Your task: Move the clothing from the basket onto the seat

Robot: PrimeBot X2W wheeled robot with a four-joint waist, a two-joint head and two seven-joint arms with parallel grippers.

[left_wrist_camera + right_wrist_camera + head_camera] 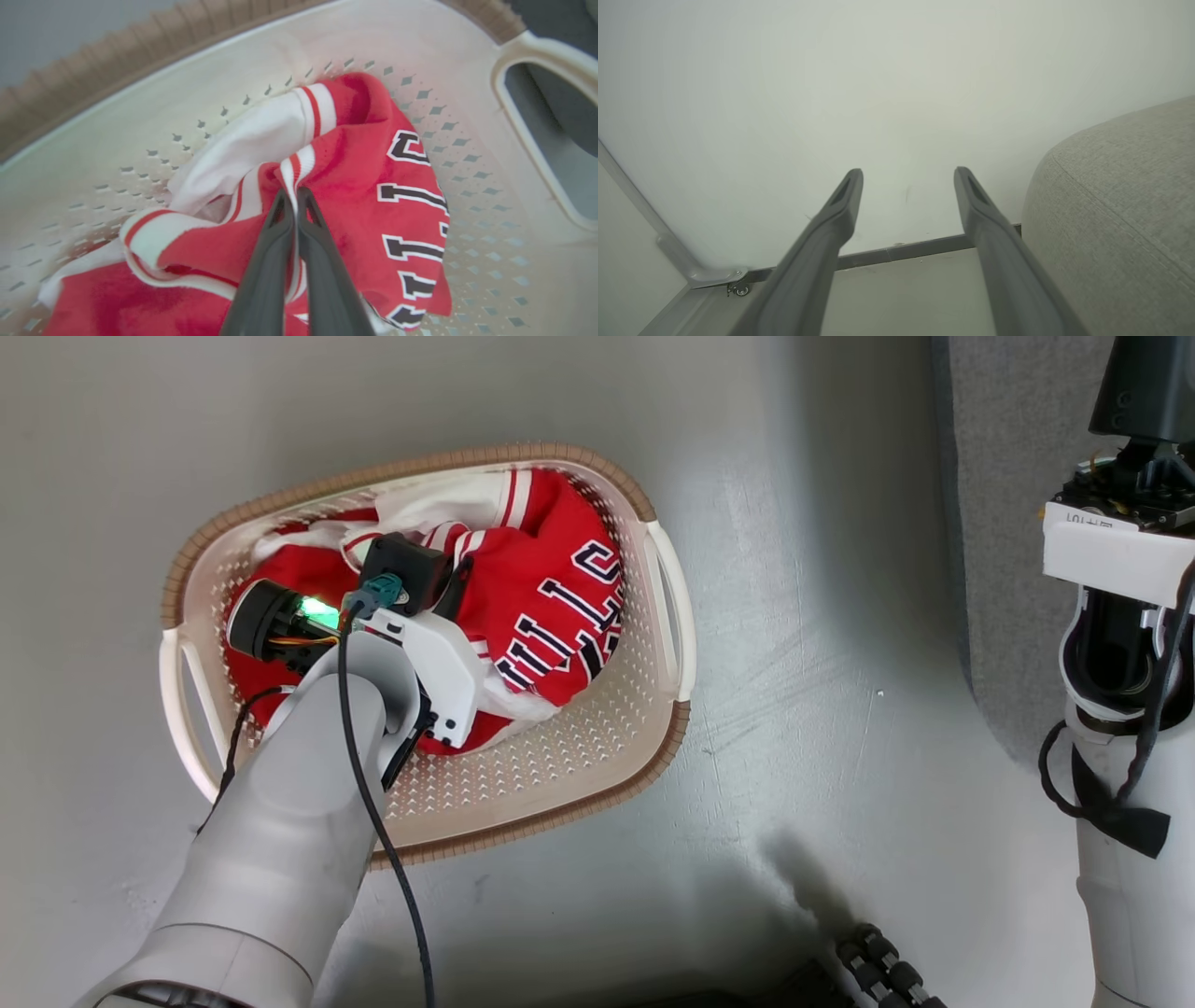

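Observation:
The cream basket with a brown rim sits on the grey floor, holding the red clothing. A jersey with black-white lettering and white-red striped trim lies bunched on top. My left arm reaches down into the basket. In the left wrist view my left gripper is shut, pinching a fold of the jersey's striped trim between its dark fingertips. My right gripper hangs open in the air with nothing between its fingers, beside the grey seat. The seat edges the head view's upper right.
My right forearm stands at the far right of the head view. A white wall panel on a small caster rises ahead of the right gripper. A dark ribbed object lies at the bottom edge.

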